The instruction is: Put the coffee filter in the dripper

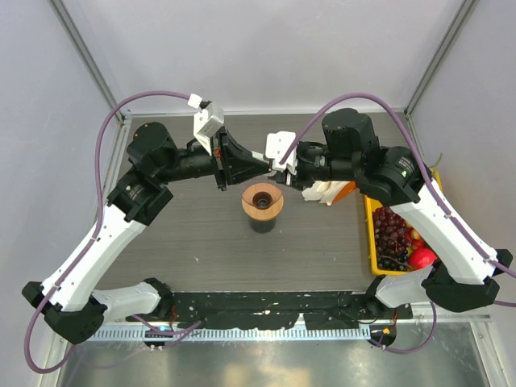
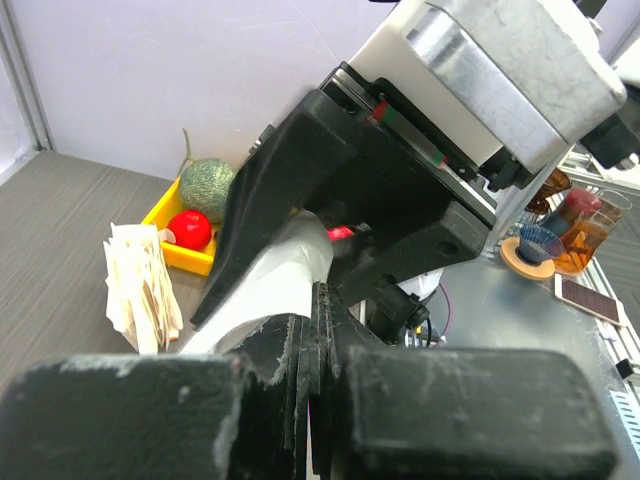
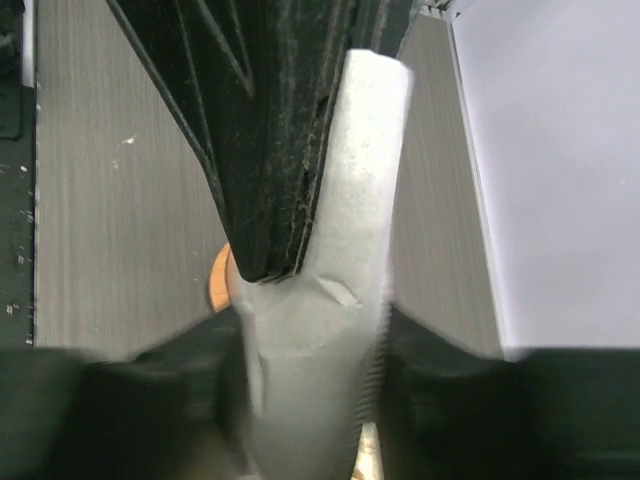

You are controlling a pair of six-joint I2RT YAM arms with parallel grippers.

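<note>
Coffee filter (image 3: 335, 300) in left claw's (image 3: 270, 268) tight grip, between right claw's (image 3: 312, 390) fingers

The top external camera looks down from above the near edge over the whole table (image 1: 185, 250). The wrist cameras face each other at very close range, sharing the coffee filter (image 3: 340, 300); top and right wrist views share the dripper (image 1: 262, 203).

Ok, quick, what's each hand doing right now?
Left hand: closed, pinching the coffee filter.
Right hand: fingers either side of the coffee filter; grip cannot be told.
</note>
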